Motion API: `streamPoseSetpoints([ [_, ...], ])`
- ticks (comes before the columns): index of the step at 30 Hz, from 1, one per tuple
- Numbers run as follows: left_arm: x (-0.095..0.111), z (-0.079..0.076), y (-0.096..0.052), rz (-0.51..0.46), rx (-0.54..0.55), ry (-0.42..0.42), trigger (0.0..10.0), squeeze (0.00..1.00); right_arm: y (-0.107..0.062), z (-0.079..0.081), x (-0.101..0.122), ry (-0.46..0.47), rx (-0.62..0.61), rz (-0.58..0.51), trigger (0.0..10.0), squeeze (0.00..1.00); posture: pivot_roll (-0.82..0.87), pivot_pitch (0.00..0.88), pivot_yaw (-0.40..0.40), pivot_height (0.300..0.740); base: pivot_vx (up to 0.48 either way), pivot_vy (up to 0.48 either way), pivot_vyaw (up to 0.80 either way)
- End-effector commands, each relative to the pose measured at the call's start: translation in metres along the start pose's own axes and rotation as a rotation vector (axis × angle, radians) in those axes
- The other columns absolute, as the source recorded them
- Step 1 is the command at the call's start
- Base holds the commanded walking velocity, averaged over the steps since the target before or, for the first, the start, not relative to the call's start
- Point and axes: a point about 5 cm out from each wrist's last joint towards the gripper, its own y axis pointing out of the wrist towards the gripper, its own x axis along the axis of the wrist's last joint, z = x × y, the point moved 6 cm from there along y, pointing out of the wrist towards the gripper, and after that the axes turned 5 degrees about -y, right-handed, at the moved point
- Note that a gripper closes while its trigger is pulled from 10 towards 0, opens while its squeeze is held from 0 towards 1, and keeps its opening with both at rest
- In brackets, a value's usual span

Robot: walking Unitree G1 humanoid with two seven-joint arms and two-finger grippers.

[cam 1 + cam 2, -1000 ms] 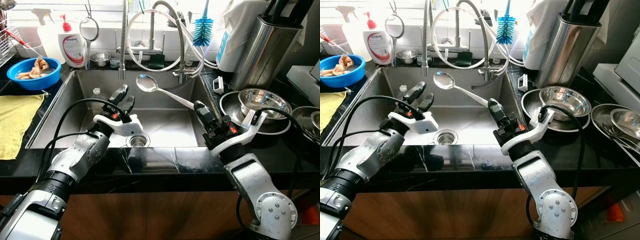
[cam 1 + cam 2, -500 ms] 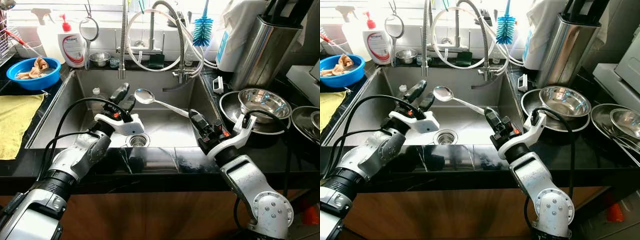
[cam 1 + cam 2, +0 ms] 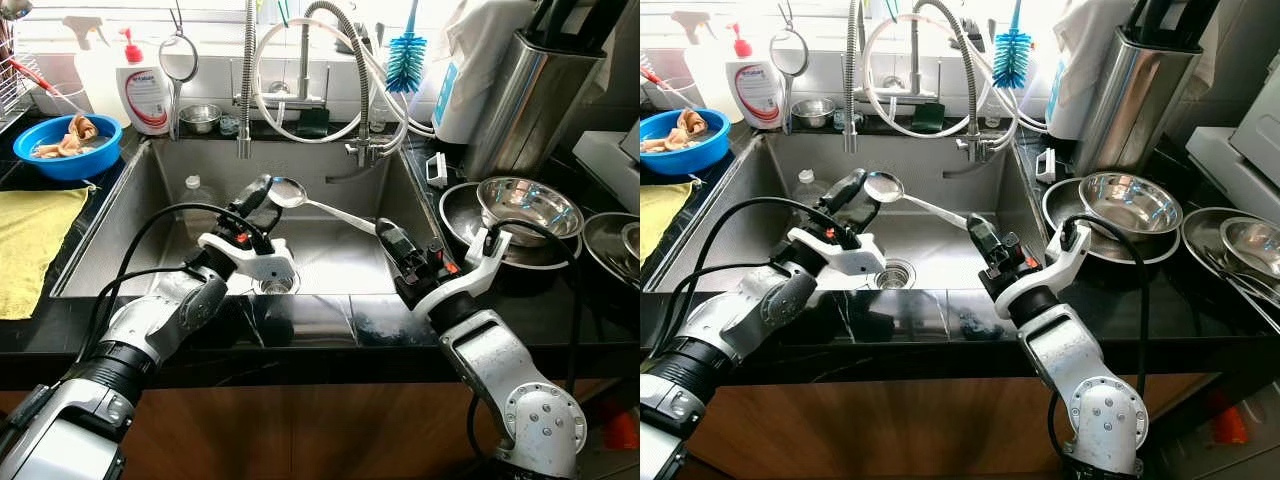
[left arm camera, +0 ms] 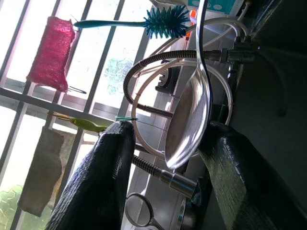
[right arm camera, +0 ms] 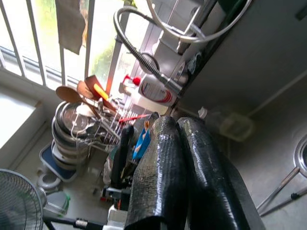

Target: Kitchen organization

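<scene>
A long steel spoon (image 3: 300, 197) hangs over the sink (image 3: 330, 245), its bowl pointing to the left. My right gripper (image 3: 389, 236) is shut on the handle's end over the sink's right half. In the right wrist view its fingers (image 5: 189, 158) are pressed together. My left gripper (image 3: 263, 197) is open at the spoon's bowl. The left wrist view has that bowl (image 4: 189, 120) between the two spread fingers (image 4: 103, 172), against the right-hand one only.
A drain (image 3: 277, 284) and a clear plastic bottle (image 3: 200, 190) are in the sink. Faucet hoses (image 3: 330, 70) loop behind it. A blue bowl (image 3: 67, 146), a soap bottle (image 3: 146, 92) and a yellow cloth (image 3: 30, 235) stand left; steel bowls (image 3: 527, 205) and a knife block (image 3: 530, 95) stand right.
The right gripper has lowered the spoon and brought it left and nearer. The left gripper has moved to the right until its fingers flank the spoon's bowl.
</scene>
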Motion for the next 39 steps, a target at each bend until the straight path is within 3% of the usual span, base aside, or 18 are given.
streamPoseSetpoints([
  [1, 0.0080, -0.0004, 0.0002, -0.032, 0.002, -0.004, 10.0, 0.00, -0.0134, -0.0077, -0.0557, 0.135, -0.033, 0.112, 10.0, 0.00, 0.07, 0.000, -0.072, 0.740, 0.000, 0.000, 0.00],
  [4, 0.0080, -0.0004, 0.0001, -0.031, 0.003, -0.002, 10.0, 0.00, -0.0138, -0.0056, -0.0592, 0.131, -0.026, 0.130, 10.0, 0.00, 0.07, 0.000, -0.074, 0.740, 0.000, 0.000, 0.00],
  [6, 0.0079, -0.0006, 0.0001, -0.029, 0.003, -0.004, 8.5, 0.00, -0.0143, -0.0062, -0.0601, 0.128, -0.029, 0.137, 10.0, 0.00, 0.07, 0.000, -0.075, 0.740, 0.000, 0.000, 0.00],
  [7, 0.0077, -0.0006, 0.0001, -0.029, 0.003, -0.004, 0.0, 0.00, -0.0144, -0.0066, -0.0600, 0.125, -0.030, 0.138, 10.0, 0.00, 0.07, 0.000, -0.075, 0.740, 0.000, 0.000, 0.00],
  [21, 0.0055, -0.0034, -0.0014, -0.017, -0.010, -0.009, 0.0, 0.00, -0.0148, -0.0101, -0.0567, 0.100, -0.046, 0.133, 10.0, 0.00, 0.06, 0.000, -0.080, 0.740, 0.000, 0.000, 0.00],
  [30, 0.0038, -0.0042, -0.0011, -0.010, -0.018, -0.005, 0.0, 0.00, -0.0147, -0.0133, -0.0562, -0.026, -0.056, 0.144, 10.0, 0.00, 0.07, 0.000, -0.080, 0.740, 0.000, 0.000, 0.00],
  [31, 0.0035, -0.0044, -0.0013, -0.009, -0.019, -0.004, 0.0, 0.00, -0.0142, -0.0134, -0.0542, -0.028, -0.056, 0.133, 10.0, 0.75, 0.07, 0.000, -0.080, 0.740, 0.000, 0.000, 0.00],
  [32, 0.0032, -0.0045, -0.0014, -0.008, -0.019, -0.003, 0.0, 0.00, -0.0138, -0.0130, -0.0529, -0.029, -0.054, 0.126, 10.0, 0.91, 0.06, 0.000, -0.081, 0.740, 0.000, 0.000, 0.00],
  [33, 0.0027, -0.0048, -0.0016, -0.007, -0.021, -0.002, 0.0, 0.00, -0.0137, -0.0125, -0.0522, -0.033, -0.051, 0.122, 10.0, 1.00, 0.06, 0.000, -0.081, 0.740, 0.000, 0.000, 0.00],
  [39, 0.0020, -0.0046, -0.0020, -0.004, -0.021, 0.002, 0.0, 0.00, -0.0139, -0.0152, -0.0507, -0.025, -0.063, 0.107, 10.0, 1.00, 0.06, 0.000, -0.081, 0.740, 0.000, 0.000, 0.00],
])
